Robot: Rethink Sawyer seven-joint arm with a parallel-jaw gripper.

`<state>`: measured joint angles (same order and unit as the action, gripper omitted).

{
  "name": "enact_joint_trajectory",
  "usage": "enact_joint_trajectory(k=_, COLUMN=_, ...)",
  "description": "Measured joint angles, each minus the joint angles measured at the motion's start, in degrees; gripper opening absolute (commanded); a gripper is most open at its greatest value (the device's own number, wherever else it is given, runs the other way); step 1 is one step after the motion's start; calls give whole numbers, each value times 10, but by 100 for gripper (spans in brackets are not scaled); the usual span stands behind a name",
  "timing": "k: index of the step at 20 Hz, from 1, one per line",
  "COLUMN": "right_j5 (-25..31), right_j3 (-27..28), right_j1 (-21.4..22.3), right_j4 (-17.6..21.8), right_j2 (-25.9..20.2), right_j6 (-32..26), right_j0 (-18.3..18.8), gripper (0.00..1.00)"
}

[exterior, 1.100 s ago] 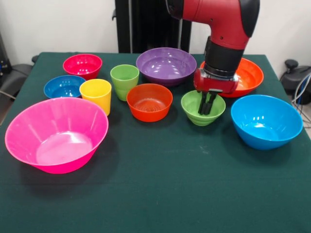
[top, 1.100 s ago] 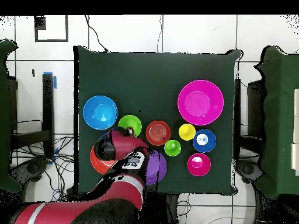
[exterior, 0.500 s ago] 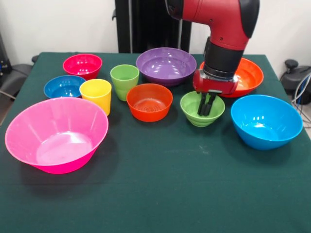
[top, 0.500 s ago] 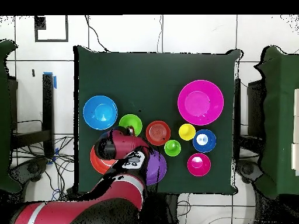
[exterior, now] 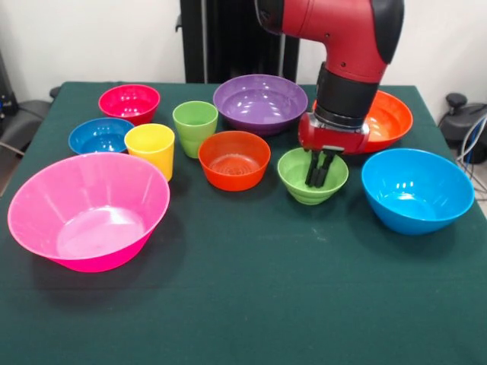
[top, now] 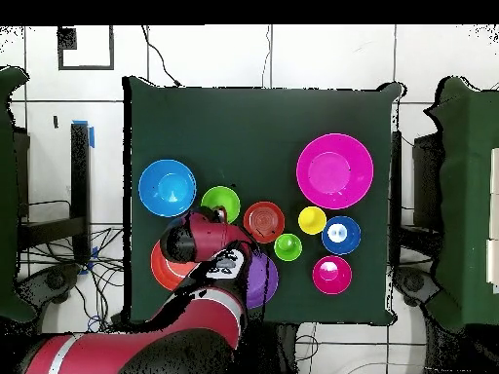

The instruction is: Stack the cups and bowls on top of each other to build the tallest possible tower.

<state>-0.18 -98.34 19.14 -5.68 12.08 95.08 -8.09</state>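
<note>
My gripper point(exterior: 317, 181) reaches down into the small light-green bowl point(exterior: 296, 179), its dark fingers close together at the bowl's wall, shut on it. From above, this bowl point(top: 223, 201) sits just beyond the red arm. Beside it are the small orange-red bowl point(exterior: 233, 160) and the large light-blue bowl point(exterior: 417, 190). The yellow cup point(exterior: 150, 148) and green cup point(exterior: 195, 125) stand upright left of centre. The large purple bowl point(exterior: 260, 103) and large orange bowl point(exterior: 389, 118) lie behind the gripper. No pile shows; every piece stands singly.
A large pink bowl point(exterior: 87, 209) fills the near left. The small dark-blue bowl point(exterior: 99, 137) and magenta-red bowl point(exterior: 129, 103) sit at the far left. The green cloth point(exterior: 251, 304) covers the whole table top.
The gripper and the small green bowl have shifted together a little to the left and toward the camera. Nothing else has moved.
</note>
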Motion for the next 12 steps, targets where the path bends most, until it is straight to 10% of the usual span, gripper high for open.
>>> enact_joint_trajectory(k=12, right_j5=-8, right_j3=22, right_j1=-7, right_j4=1, right_j2=-1, right_j6=0, right_j0=37, gripper=0)
